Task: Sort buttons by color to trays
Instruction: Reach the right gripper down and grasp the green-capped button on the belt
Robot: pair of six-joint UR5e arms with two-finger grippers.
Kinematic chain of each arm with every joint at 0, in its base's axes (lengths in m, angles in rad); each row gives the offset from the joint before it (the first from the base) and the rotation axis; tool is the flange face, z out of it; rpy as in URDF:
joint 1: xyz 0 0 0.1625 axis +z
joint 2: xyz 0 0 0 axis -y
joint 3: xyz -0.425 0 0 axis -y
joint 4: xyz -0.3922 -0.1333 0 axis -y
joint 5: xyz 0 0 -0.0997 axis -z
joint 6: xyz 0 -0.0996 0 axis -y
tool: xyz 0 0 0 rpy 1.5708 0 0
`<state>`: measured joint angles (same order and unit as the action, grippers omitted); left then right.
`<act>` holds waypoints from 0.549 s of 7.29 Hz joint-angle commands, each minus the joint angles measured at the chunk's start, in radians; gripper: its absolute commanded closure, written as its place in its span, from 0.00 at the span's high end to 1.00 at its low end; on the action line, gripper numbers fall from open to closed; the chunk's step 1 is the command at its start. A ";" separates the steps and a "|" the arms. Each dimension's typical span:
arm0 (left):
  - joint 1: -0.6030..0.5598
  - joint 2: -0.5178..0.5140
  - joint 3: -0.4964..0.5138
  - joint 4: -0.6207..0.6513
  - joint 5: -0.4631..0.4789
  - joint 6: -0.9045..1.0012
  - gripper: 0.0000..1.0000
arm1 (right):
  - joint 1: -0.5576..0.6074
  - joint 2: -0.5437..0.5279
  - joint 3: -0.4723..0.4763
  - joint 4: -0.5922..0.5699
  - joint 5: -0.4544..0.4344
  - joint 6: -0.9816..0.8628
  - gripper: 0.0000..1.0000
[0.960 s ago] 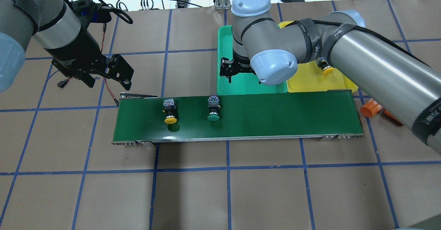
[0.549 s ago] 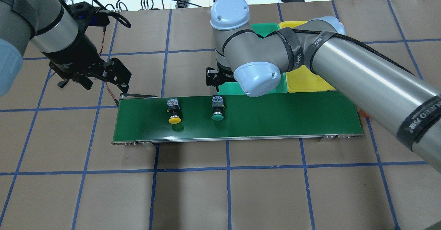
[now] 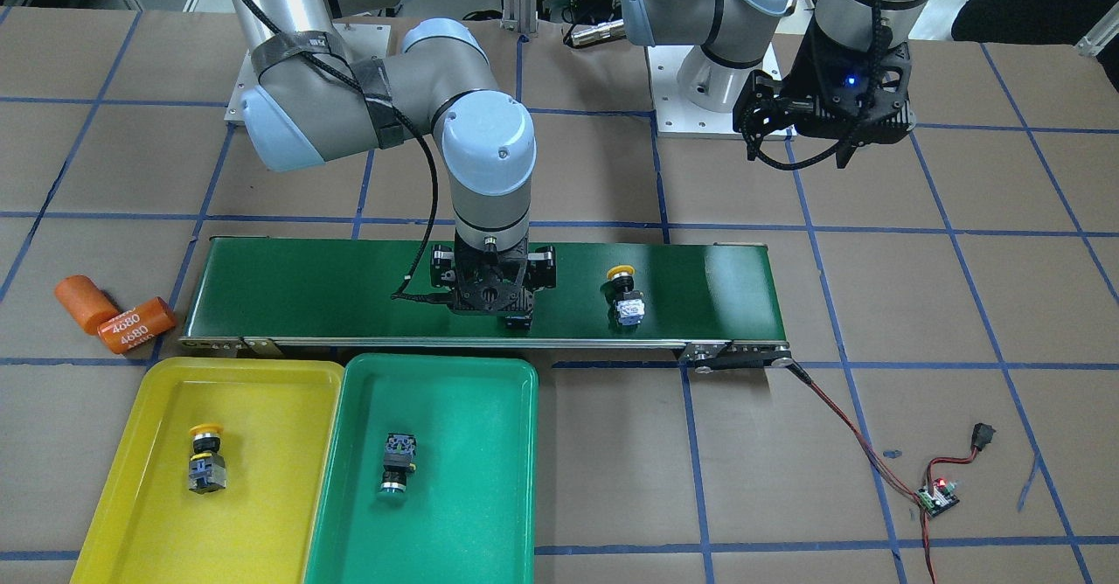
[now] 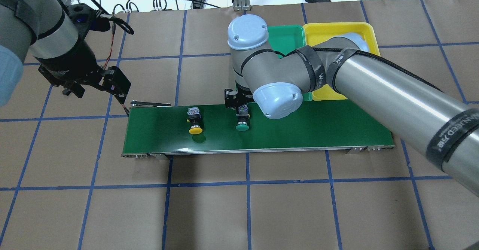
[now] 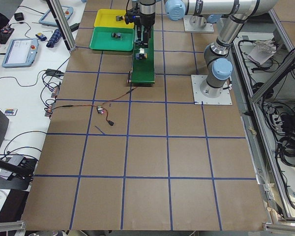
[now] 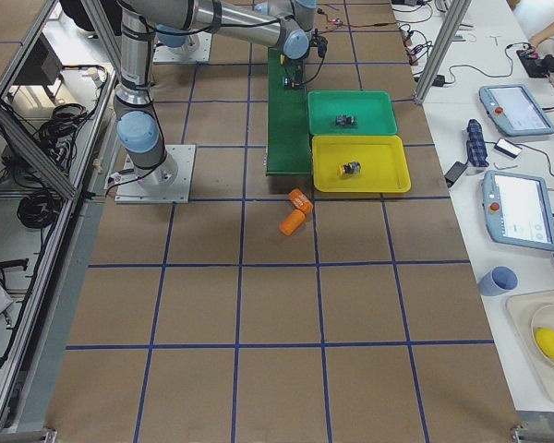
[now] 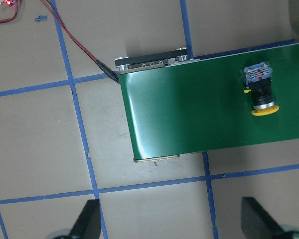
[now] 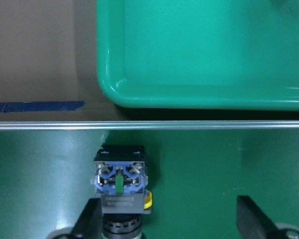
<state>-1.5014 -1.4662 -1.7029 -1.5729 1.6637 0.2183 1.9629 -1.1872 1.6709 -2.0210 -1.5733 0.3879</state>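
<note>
Two buttons lie on the dark green conveyor [image 4: 318, 126]: a yellow-capped one [image 4: 195, 124] and a green-capped one [image 4: 242, 122]. My right gripper [image 3: 494, 295] hangs open over the belt's far edge above the green-capped button [image 8: 120, 184], which lies close to its left finger [image 8: 92, 219]; the cap is cut off by the frame. The yellow tray [image 3: 262, 479] holds a yellow-capped button [image 3: 205, 460], and the green tray [image 3: 472, 479] holds a green-capped button [image 3: 398, 462]. My left gripper [image 4: 93, 87] is open and empty, off the belt's left end.
Two orange cylinders marked 4680 [image 3: 122, 322] lie on the table past the belt's other end. A red and black wire runs from the conveyor's end to a small control board [image 3: 937, 495]. Brown paper with a blue tape grid covers the table.
My right arm swung from above the green tray to the belt, over the green-capped button. Both belt buttons drifted a little toward the trays' end. My left gripper drew back leftward.
</note>
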 commanded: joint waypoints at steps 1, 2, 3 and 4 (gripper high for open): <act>0.003 -0.017 -0.004 0.001 0.001 0.000 1.00 | 0.001 0.003 0.004 -0.010 0.018 0.000 0.94; 0.003 -0.017 -0.004 0.001 -0.001 0.000 1.00 | 0.001 0.012 0.004 -0.011 0.018 -0.001 0.94; 0.001 -0.017 -0.010 0.001 0.001 0.000 1.00 | 0.001 0.026 0.004 -0.030 0.016 -0.003 0.94; 0.003 -0.016 -0.015 0.001 0.001 0.000 1.00 | 0.001 0.035 0.004 -0.039 0.013 -0.026 0.93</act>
<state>-1.4994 -1.4826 -1.7123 -1.5723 1.6640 0.2178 1.9635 -1.1653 1.6750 -2.0462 -1.5576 0.3805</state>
